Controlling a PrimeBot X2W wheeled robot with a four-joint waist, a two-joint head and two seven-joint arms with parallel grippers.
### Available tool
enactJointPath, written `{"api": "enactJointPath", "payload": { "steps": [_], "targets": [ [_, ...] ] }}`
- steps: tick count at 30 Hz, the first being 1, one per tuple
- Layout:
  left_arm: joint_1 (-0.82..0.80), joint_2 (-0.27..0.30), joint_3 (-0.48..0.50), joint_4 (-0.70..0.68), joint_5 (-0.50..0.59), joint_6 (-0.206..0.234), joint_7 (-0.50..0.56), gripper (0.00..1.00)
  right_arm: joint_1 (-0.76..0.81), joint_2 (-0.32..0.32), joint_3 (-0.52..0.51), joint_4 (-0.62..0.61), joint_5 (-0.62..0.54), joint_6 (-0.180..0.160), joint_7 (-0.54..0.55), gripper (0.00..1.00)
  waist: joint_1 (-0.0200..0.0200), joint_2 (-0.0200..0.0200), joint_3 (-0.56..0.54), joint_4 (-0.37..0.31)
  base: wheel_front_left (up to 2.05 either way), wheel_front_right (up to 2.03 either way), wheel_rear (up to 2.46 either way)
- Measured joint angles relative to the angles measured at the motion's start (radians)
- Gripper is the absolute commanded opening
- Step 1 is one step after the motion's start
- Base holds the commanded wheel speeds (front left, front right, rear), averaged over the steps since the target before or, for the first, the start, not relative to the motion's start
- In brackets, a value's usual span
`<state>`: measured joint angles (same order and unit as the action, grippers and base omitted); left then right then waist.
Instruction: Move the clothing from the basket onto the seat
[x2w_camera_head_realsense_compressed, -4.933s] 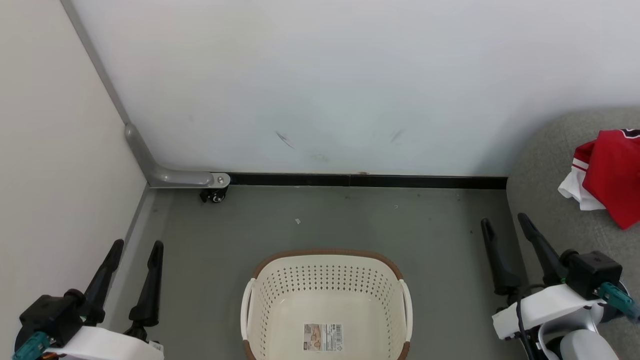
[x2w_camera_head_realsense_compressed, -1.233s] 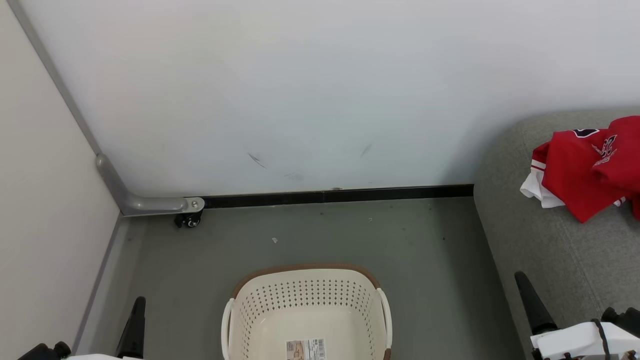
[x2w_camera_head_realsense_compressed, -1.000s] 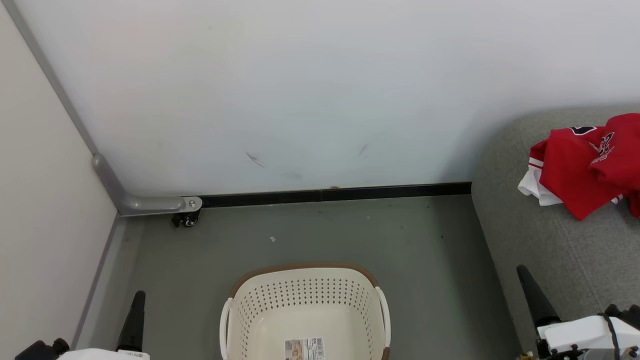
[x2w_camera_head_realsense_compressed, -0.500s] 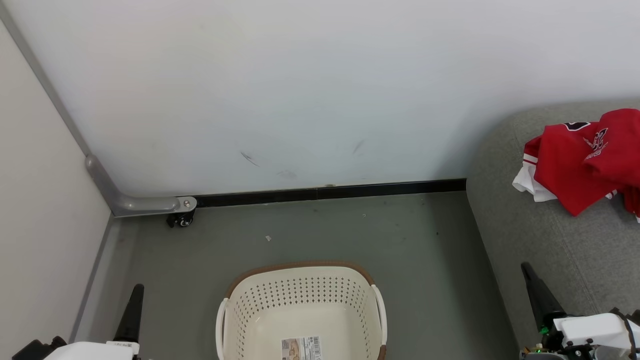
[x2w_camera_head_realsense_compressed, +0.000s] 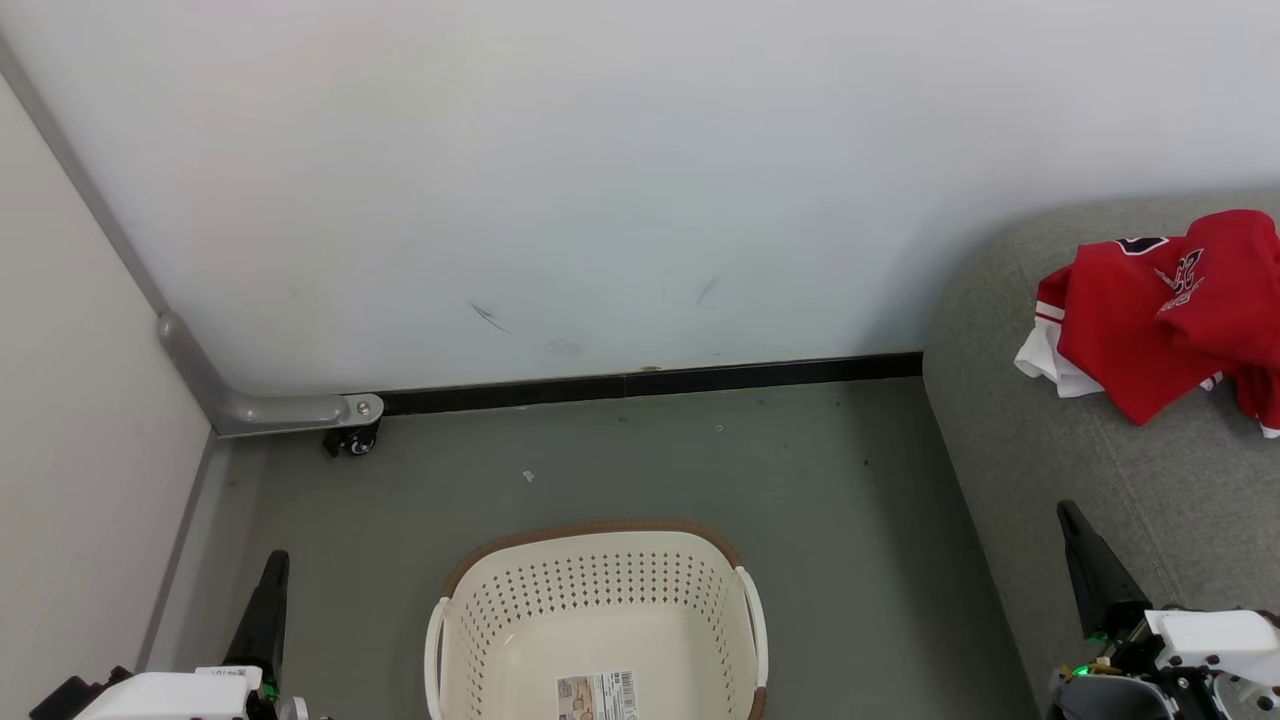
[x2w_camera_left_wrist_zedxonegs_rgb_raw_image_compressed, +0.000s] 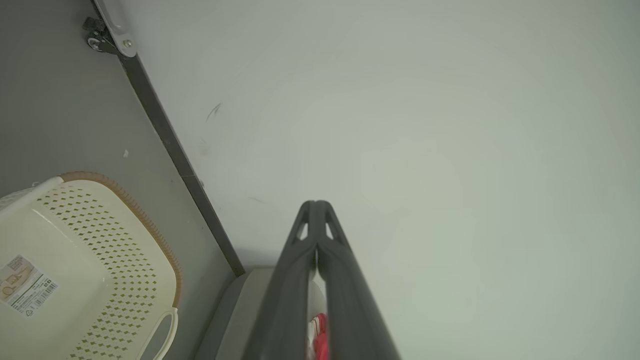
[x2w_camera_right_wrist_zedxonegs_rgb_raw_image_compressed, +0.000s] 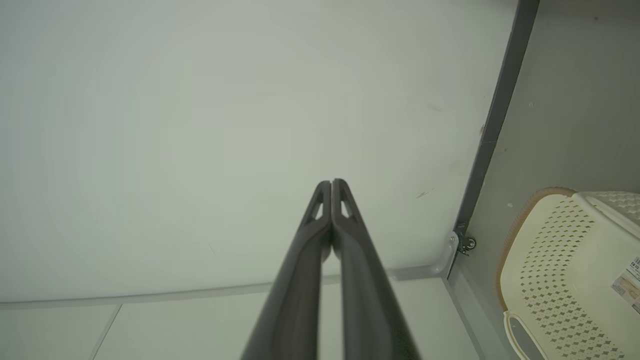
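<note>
The red clothing (x2w_camera_head_realsense_compressed: 1165, 310) with white trim lies crumpled on the grey seat (x2w_camera_head_realsense_compressed: 1050, 450) at the right of the head view. A sliver of that red clothing (x2w_camera_left_wrist_zedxonegs_rgb_raw_image_compressed: 320, 332) also peeks between my left fingers in the left wrist view. The cream basket (x2w_camera_head_realsense_compressed: 597, 625) with a brown rim stands on the floor at bottom centre, holding nothing but its barcode label (x2w_camera_head_realsense_compressed: 597, 695). My left gripper (x2w_camera_head_realsense_compressed: 268, 600) is shut at the lower left, left of the basket. My right gripper (x2w_camera_head_realsense_compressed: 1088, 560) is shut at the lower right, over the seat's front. Both hold nothing.
A white wall (x2w_camera_head_realsense_compressed: 600, 180) with a black baseboard (x2w_camera_head_realsense_compressed: 650, 382) stands behind the basket. A grey metal leg with a caster (x2w_camera_head_realsense_compressed: 350, 440) sits in the left corner beside a second wall. Grey floor (x2w_camera_head_realsense_compressed: 800, 500) lies between basket and seat.
The camera has shifted, so the seat and clothing show further left and the basket lower. Both grippers, open several seconds ago, are now shut and lower in view.
</note>
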<state>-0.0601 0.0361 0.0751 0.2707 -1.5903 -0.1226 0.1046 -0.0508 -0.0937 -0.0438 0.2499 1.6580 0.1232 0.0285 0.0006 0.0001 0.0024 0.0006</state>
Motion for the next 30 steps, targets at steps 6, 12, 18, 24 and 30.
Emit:
{"api": "enactJointPath", "payload": {
  "steps": [6,12,18,24,30],
  "targets": [
    [0.000,-0.002,0.004,0.002,-0.010,-0.001,0.001,0.00,0.000,-0.001,-0.001,0.008,0.016,0.000,0.002,0.00,0.0000,0.0000,0.000,0.000,0.00,0.00,0.00],
    [0.000,-0.002,0.004,0.002,-0.010,-0.001,0.001,0.00,0.000,-0.001,-0.002,0.009,0.016,0.000,0.002,0.00,0.0000,0.0000,0.000,0.000,0.00,0.00,0.00],
    [0.000,-0.002,0.004,0.002,-0.010,-0.001,0.001,0.00,0.000,-0.001,-0.002,0.009,0.016,0.000,0.002,0.00,-0.0001,0.0000,0.000,0.000,0.00,0.00,0.00],
    [0.000,-0.002,0.005,0.002,-0.010,-0.001,0.001,0.00,0.000,-0.001,-0.003,0.010,0.016,0.000,0.002,0.00,-0.0002,0.0000,0.000,0.000,0.00,0.00,0.00],
    [0.000,-0.002,0.005,0.002,-0.010,-0.001,0.001,0.00,0.000,-0.001,-0.004,0.010,0.016,0.000,0.005,0.00,-0.0002,0.0000,0.000,0.000,0.00,0.00,0.00]
  ]
}}
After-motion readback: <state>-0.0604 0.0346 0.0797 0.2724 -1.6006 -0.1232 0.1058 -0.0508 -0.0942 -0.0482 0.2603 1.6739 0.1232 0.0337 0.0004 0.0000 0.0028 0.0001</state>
